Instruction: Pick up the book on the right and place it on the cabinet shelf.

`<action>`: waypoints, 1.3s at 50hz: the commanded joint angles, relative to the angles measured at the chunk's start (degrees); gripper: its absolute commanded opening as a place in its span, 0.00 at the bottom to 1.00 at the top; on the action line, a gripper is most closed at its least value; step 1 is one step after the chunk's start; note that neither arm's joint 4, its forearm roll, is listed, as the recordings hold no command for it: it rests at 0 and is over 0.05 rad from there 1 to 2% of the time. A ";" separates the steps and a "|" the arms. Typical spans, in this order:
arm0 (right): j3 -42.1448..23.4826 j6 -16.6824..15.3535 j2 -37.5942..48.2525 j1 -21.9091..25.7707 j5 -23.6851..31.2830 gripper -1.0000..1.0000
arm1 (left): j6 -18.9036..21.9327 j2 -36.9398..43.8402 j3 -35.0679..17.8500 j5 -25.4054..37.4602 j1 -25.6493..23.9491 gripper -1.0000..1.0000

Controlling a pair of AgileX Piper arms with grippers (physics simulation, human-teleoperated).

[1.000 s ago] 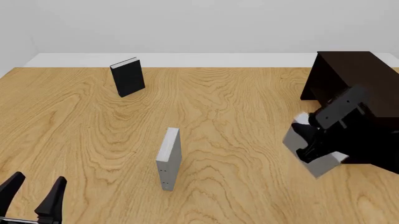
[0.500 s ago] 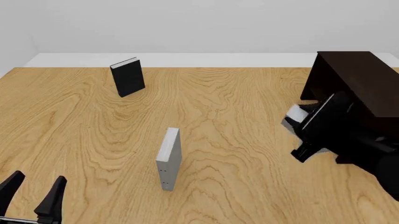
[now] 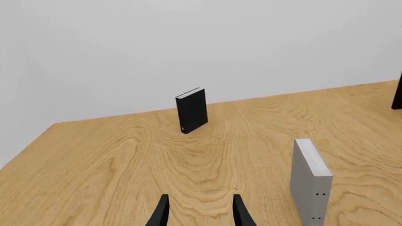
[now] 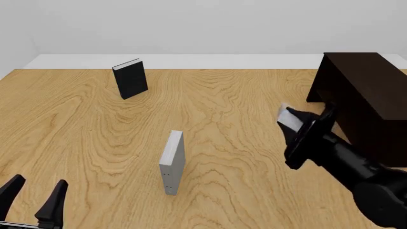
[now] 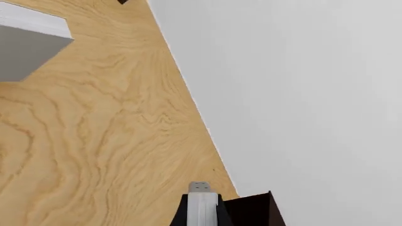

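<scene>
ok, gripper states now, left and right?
Left gripper: open, holding nothing.
Right gripper: shut on the book, lifted off the table.

The black book (image 4: 130,78) stands far left, the grey book (image 4: 172,162) centre, the cabinet (image 4: 365,100) right.

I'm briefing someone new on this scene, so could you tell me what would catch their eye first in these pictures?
First the right gripper, raised above the table and shut on the light grey book, just in front of the big dark cabinet at the right. Next, two books standing upright: a grey book in the middle and a black book far left. The left gripper waits open at the near left corner.
</scene>
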 commanded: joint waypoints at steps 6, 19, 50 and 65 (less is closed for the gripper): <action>6.40 -12.71 9.35 3.56 -22.20 0.00 | 0.16 0.00 0.02 -0.70 0.22 1.00; 6.52 -20.96 17.55 3.98 -33.60 0.00 | 0.07 0.00 0.06 -0.45 -0.13 1.00; -6.75 -23.74 24.59 -5.06 -24.18 0.00 | 0.53 0.00 -0.23 -0.40 -0.60 1.00; -11.13 -23.44 27.79 -8.25 -22.30 0.00 | 0.72 0.00 -0.14 -0.39 -0.58 1.00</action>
